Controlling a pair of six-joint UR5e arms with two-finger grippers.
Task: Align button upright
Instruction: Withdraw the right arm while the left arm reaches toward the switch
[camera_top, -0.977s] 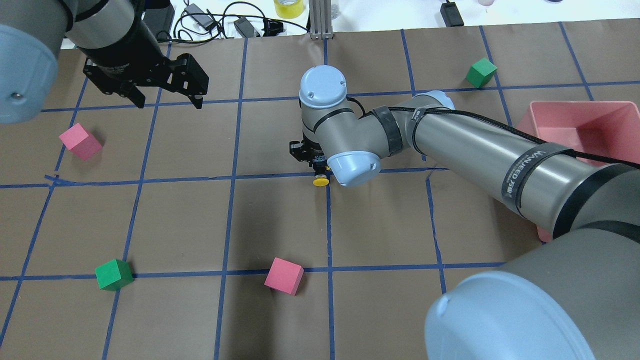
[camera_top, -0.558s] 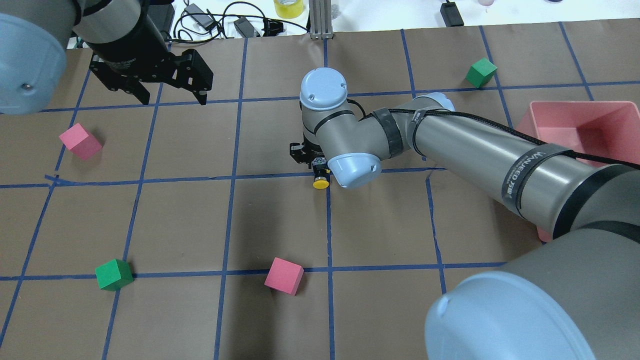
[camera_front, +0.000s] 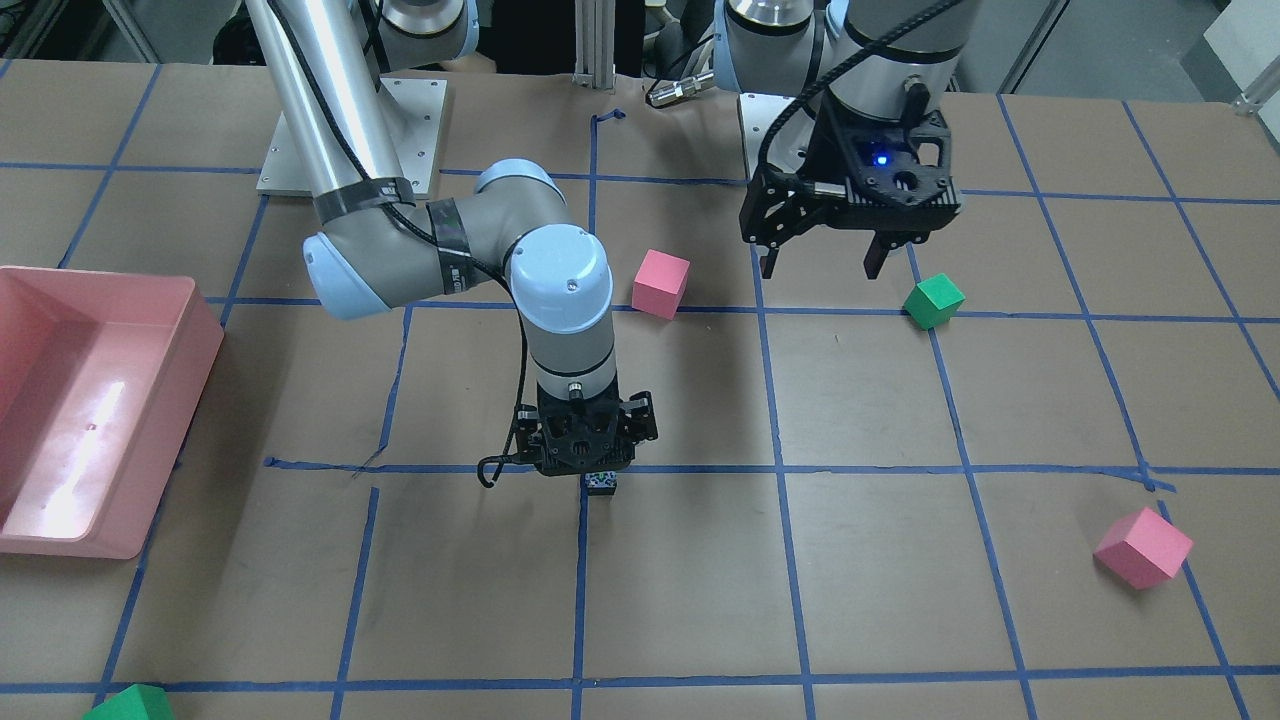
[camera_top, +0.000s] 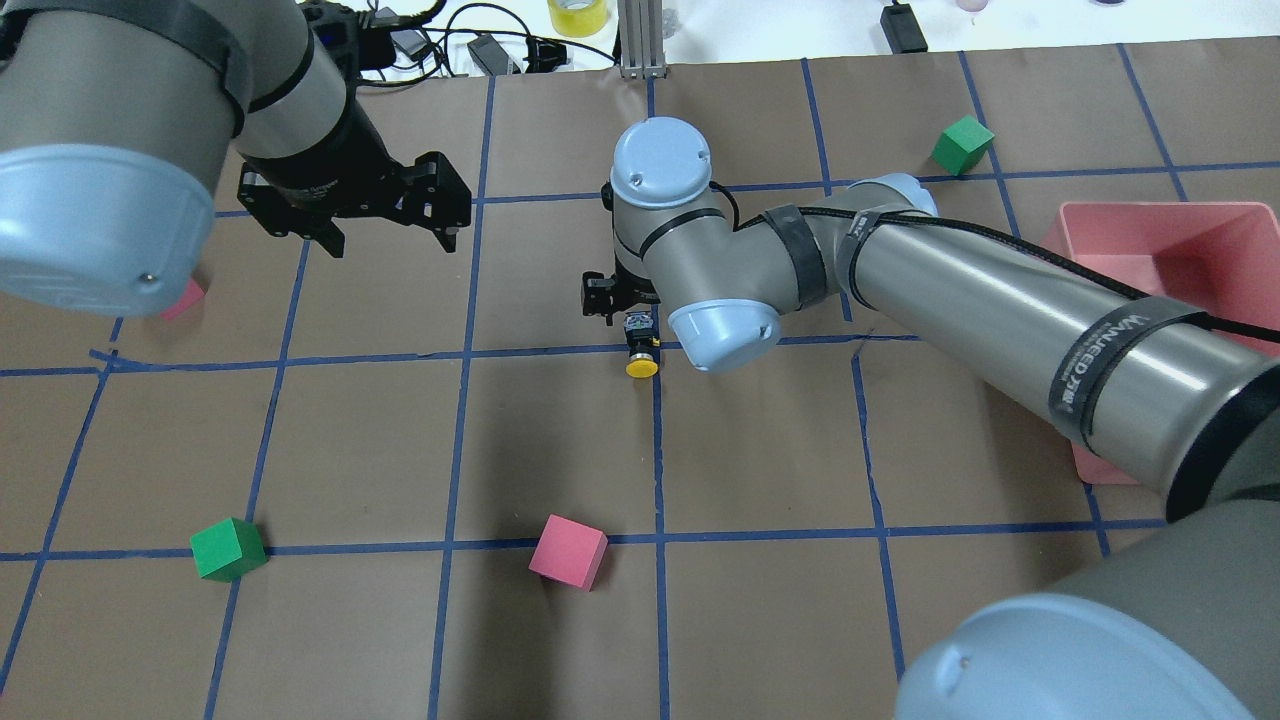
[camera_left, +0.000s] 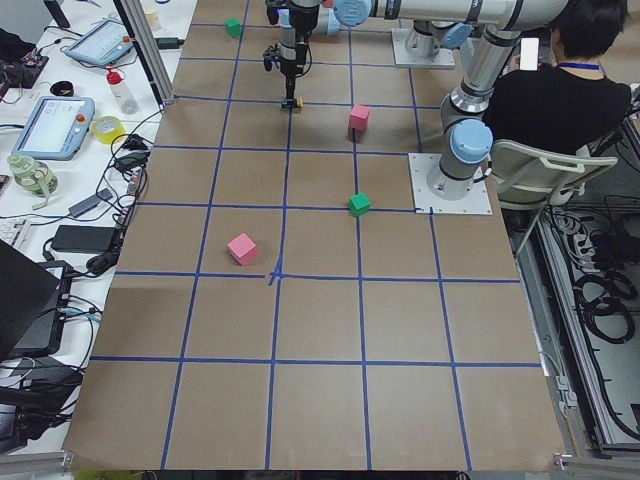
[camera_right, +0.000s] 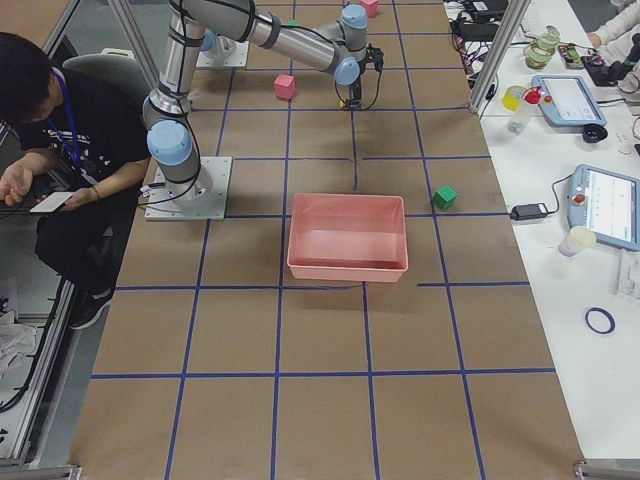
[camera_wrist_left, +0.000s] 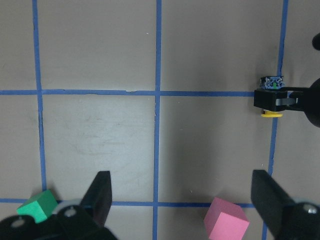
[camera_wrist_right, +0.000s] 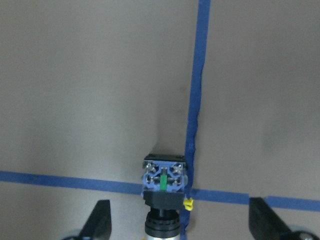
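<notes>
Button (camera_top: 641, 356) lies on its side at a crossing of blue tape (camera_top: 540, 351) near centre of the overhead view. Yellow cap points to the bottom edge, block base to the top. Right gripper (camera_front: 588, 465) hangs just over it, fingers (camera_wrist_right: 98, 220) spread wide on either side, not touching. Left gripper (camera_top: 392, 240) is at upper left, fingers apart, above the table (camera_top: 560, 250). Pink cube (camera_top: 568, 552) sits lower centre.
</notes>
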